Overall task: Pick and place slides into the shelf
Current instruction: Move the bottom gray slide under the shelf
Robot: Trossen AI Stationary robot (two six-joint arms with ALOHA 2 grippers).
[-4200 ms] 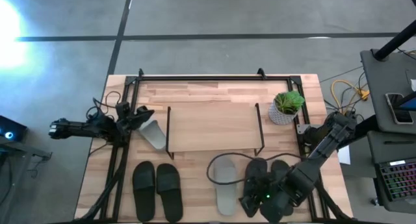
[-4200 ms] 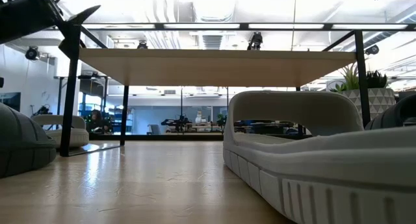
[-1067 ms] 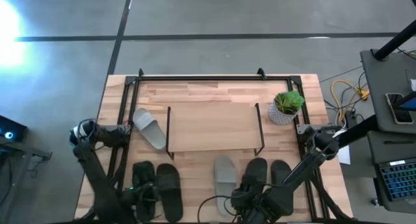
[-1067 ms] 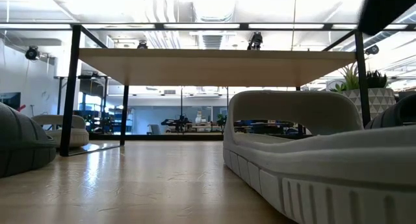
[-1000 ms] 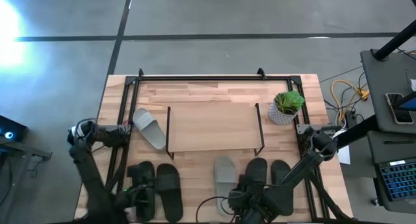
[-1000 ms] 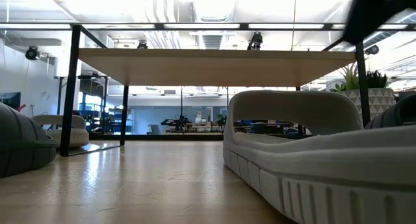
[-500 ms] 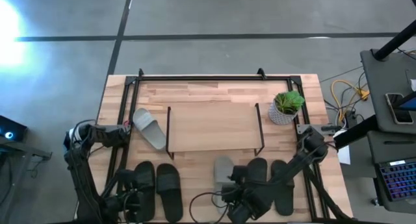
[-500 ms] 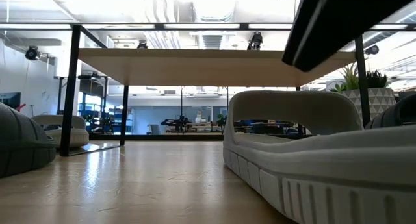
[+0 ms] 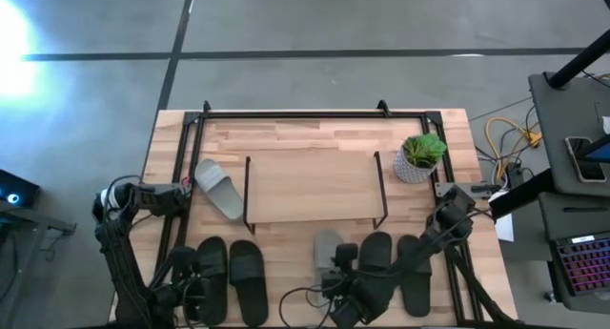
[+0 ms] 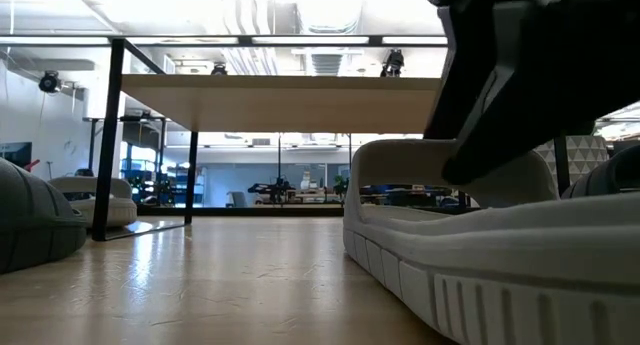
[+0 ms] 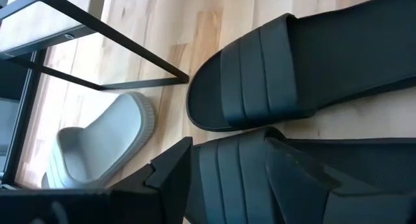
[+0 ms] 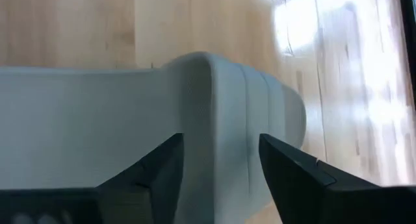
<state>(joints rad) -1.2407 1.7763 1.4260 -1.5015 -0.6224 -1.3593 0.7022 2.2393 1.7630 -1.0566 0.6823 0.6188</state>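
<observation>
A light grey slide (image 9: 328, 253) lies in front of the shelf (image 9: 310, 184). My right gripper (image 12: 218, 178) is open over it, one finger on each side of its strap (image 10: 450, 165). Two black slides (image 9: 248, 277) lie at the near left. My left gripper (image 11: 231, 185) hangs open well above the strap of the left one (image 11: 234, 162), whose partner (image 11: 273, 74) lies beside it. A second grey slide (image 9: 217, 188) rests on the table by the shelf's left legs. Another black pair (image 9: 412, 272) lies to the right of the near grey slide. My right gripper comes slanting down from the right, its fingers (image 12: 292, 175) standing on either side of the grey slide's strap (image 12: 221, 107). The slide lies flat on the table. I cannot tell whether the fingers touch the strap.
A potted plant (image 9: 420, 157) stands at the far right beside the shelf. The shelf's thin black legs (image 11: 97, 36) stand close to the left slides. Bare wood lies under the shelf (image 10: 250, 275) and along the far edge (image 9: 305, 129).
My right gripper has come down and toward the table's left, from the black pair onto the grey slide's strap, rolling as it went; in the low view it has dropped in from the upper right. My left gripper has come down and across toward the left black slide.
</observation>
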